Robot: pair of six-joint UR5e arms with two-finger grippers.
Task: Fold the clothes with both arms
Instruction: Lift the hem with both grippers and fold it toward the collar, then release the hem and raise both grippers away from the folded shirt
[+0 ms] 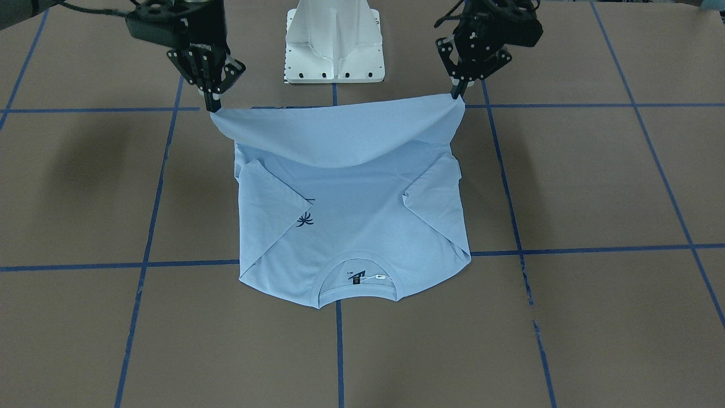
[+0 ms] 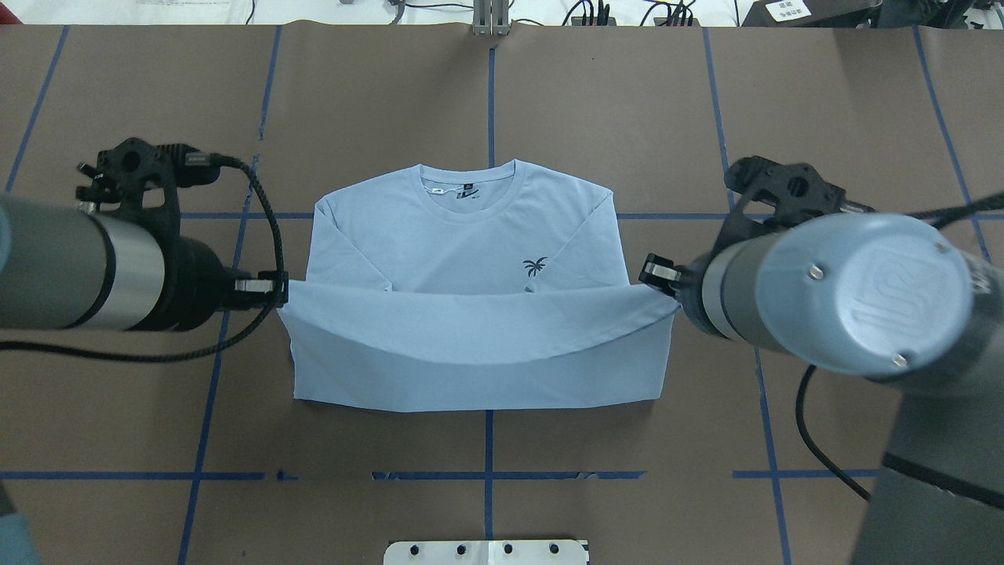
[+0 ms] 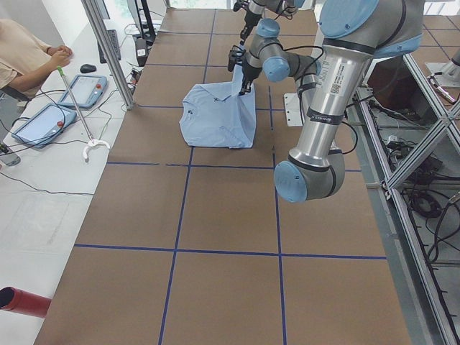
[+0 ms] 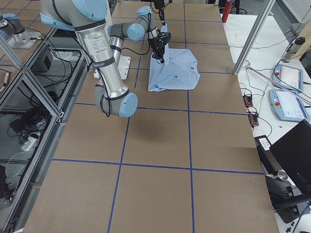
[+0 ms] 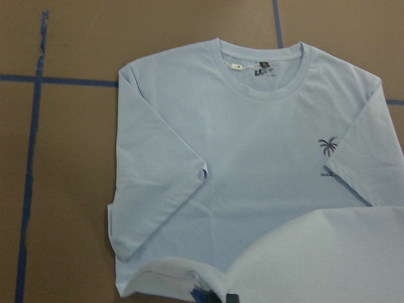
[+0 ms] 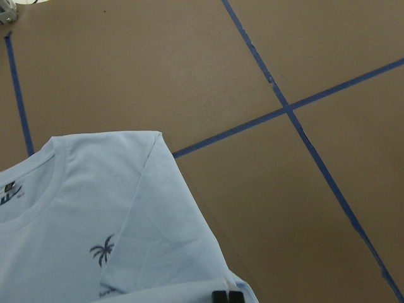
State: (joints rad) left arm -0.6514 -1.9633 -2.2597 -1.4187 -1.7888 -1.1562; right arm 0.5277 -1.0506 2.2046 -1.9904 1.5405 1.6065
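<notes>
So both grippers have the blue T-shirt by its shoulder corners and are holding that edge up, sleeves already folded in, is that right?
Not quite. The left gripper and right gripper hold the T-shirt by its hem corners, not the shoulders; the overhead exterior view shows the collar lying flat on the table. That hem edge is held up, and the sleeves are folded in.

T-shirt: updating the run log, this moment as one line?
left gripper: shut on T-shirt hem corner | right gripper: shut on other corner | hem: lifted | sleeves: folded in

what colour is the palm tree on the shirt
The palm print looks dark navy; clearest in overhead view.
</notes>
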